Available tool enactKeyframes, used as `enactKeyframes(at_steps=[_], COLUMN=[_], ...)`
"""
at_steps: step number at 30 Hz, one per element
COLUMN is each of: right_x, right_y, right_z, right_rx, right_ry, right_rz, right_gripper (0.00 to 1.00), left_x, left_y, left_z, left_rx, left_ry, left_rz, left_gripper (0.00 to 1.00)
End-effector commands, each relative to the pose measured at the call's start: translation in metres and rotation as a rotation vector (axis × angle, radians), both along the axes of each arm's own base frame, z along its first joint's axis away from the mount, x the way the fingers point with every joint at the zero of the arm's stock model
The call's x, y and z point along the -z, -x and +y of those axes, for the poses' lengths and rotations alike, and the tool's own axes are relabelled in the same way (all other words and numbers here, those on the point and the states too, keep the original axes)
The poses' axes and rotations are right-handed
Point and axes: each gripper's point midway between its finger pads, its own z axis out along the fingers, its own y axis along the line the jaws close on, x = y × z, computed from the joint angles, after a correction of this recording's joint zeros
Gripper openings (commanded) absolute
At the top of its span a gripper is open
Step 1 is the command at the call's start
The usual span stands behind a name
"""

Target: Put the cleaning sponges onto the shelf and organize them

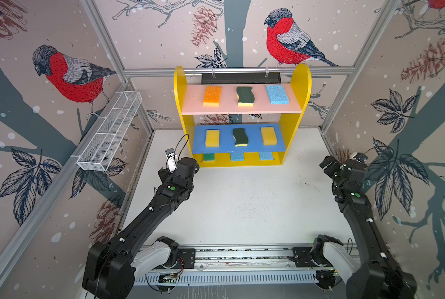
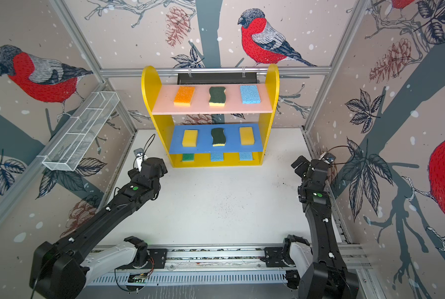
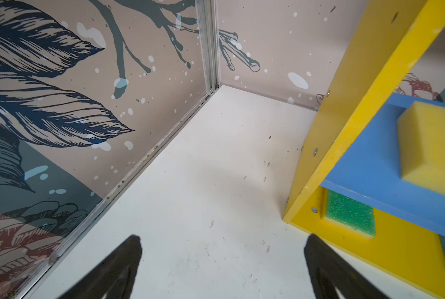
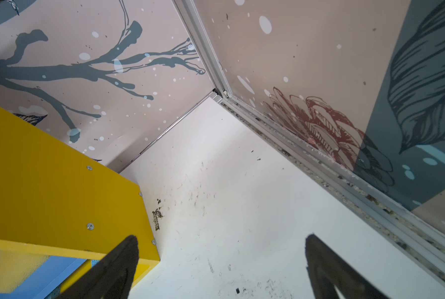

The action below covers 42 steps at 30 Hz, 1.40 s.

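Enclosing the scuffed white table (image 1: pixel 242 207), bird-patterned walls (image 1: pixel 164 38) surround the shelf (image 1: pixel 291 124).

Yellow shelf (image 1: pixel 300 85), pink upper board (image 1: pixel 190 103) bearing orange sponge (image 1: pixel 212 95) left, dark-green-on-yellow scourer (image 1: pixel 245 96) middle, light blue sponge (image 1: pixel 277 94) right, blue middle board (image 1: pixel 199 141), green sponge (image 1: pixel 209 157) on yellow base, white mesh basket (image 1: pixel 112 134), walls (image 1: pixel 151 33) printed with red-breasted birds.
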Motion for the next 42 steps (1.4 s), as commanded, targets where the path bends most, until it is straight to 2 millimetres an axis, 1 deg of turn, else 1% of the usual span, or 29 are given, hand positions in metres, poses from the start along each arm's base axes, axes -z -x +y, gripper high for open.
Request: enactKeyframes(at_steps=[1,6,10,13,16,21,23,27,32,37,42], right_x=[-0.008,-0.001,0.003,0.011,0.024,0.037,0.041,0.05,0.053,0.051,0.054], right_y=[-0.005,-0.006,-0.009,-0.013,-0.015,-0.016,-0.017,-0.021,-0.024,-0.021,-0.025], right_z=[-0.004,-0.008,-0.009,-0.011,-0.013,-0.015,-0.014,-0.014,-0.015,-0.013,-0.001], right_rx=[-0.001,0.014,0.017,0.021,0.03,0.039,0.031,0.019,0.012,0.008,-0.029], right_ry=[0.018,0.028,0.037,0.036,0.038,0.053,0.049,0.068,0.098,0.127,0.183], right_rz=[-0.044,-0.034,-0.057,-0.069,-0.072,-0.109,-0.124,-0.113,-0.138,-0.2,-0.213], right_gripper=[1.0,1.0,1.0,1.0,1.0,1.0,1.0,1.0,1.0,1.0,1.0], left_x=[-0.008,-0.001,0.006,0.011,0.021,0.026,0.027,0.023,0.027,0.036,0.046], left_y=[-0.01,-0.018,-0.022,-0.028,-0.028,-0.027,-0.026,-0.023,-0.023,-0.027,-0.036], left_z=[0.002,0.007,0.015,0.018,0.028,0.044,0.047,0.046,0.048,0.051,0.045], left_rx=[0.001,0.001,-0.029,-0.003,-0.006,-0.015,-0.007,0.027,0.034,0.041,0.09], left_ry=[-0.029,-0.035,-0.04,-0.057,-0.059,-0.078,-0.098,-0.128,-0.174,-0.161,-0.139], left_rz=[-0.054,-0.072,-0.075,-0.087,-0.125,-0.2,-0.227,-0.307,-0.324,-0.317,-0.308], left_gripper=[0.98,0.98,0.98,0.98,0.98,0.98,0.98,0.98,0.98,0.98,0.98])
